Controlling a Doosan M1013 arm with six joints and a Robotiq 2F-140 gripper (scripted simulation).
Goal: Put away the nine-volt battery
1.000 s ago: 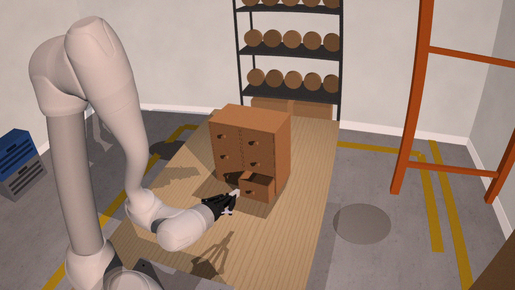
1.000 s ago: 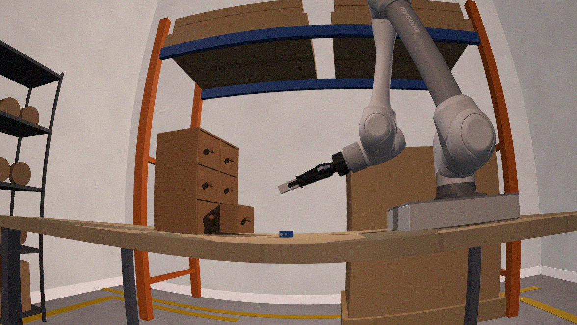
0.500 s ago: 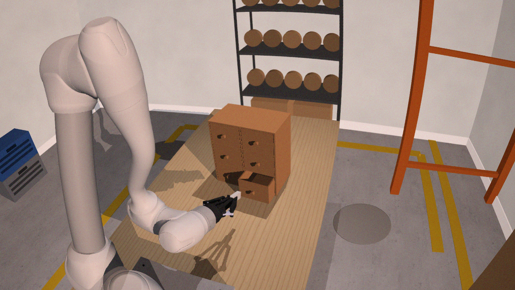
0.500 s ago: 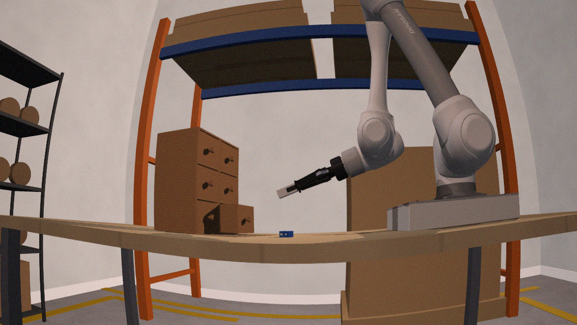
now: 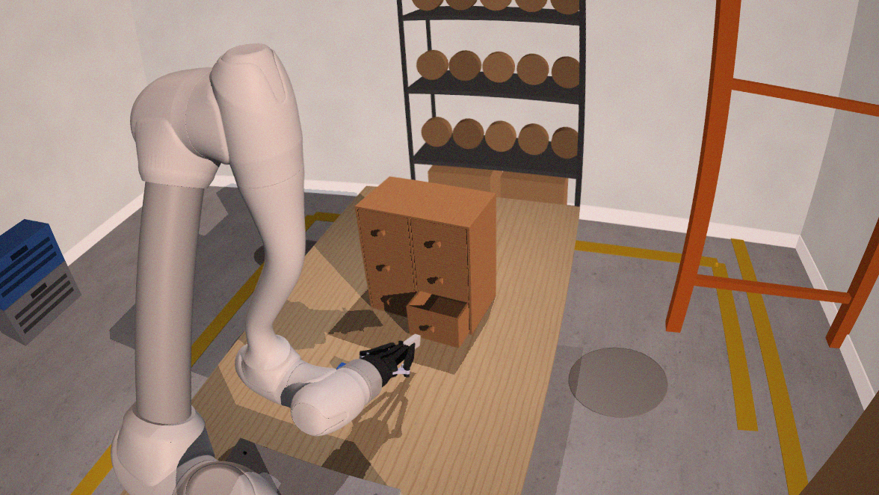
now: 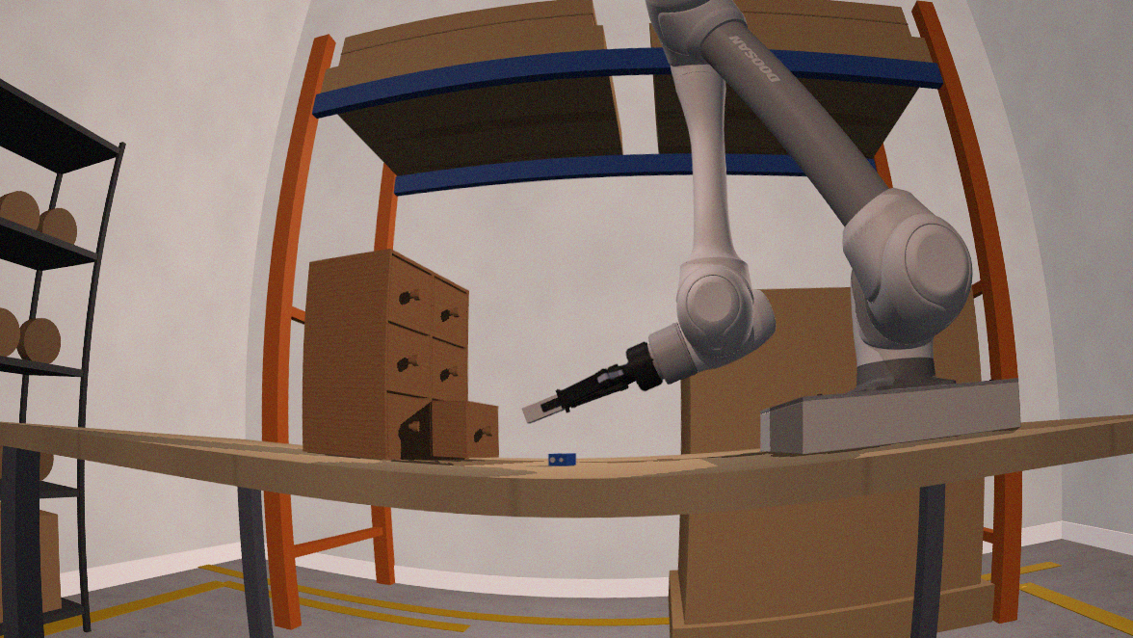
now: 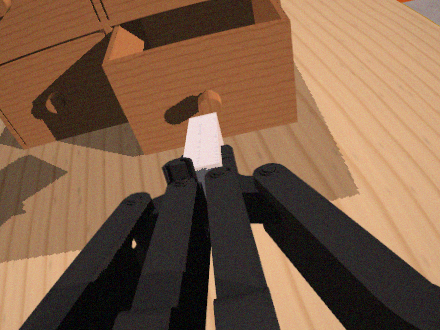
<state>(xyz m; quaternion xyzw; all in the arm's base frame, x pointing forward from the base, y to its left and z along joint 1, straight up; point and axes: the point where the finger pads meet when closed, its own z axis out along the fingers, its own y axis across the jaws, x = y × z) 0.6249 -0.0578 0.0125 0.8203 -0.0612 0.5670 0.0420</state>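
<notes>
The small wooden chest [image 5: 424, 245] stands on the table with six drawers. Its bottom right drawer [image 5: 437, 316] is pulled partly out; the others sit flush. The part of the drawer's inside that I see is in shadow, and I see nothing in it. My gripper [image 5: 412, 341] is shut with nothing between the fingers. It hovers above the table just in front of the open drawer, its white pads [image 7: 203, 141] pointing at the drawer's knob [image 7: 200, 104]. The blue nine-volt battery [image 6: 561, 458] lies on the table to the left of the gripper.
The arm's grey base block [image 6: 887, 415] sits on the table's near end. A black shelf with brown rolls [image 5: 495, 86] stands behind the chest. An orange rack frame [image 5: 713, 184] stands to the right of the table.
</notes>
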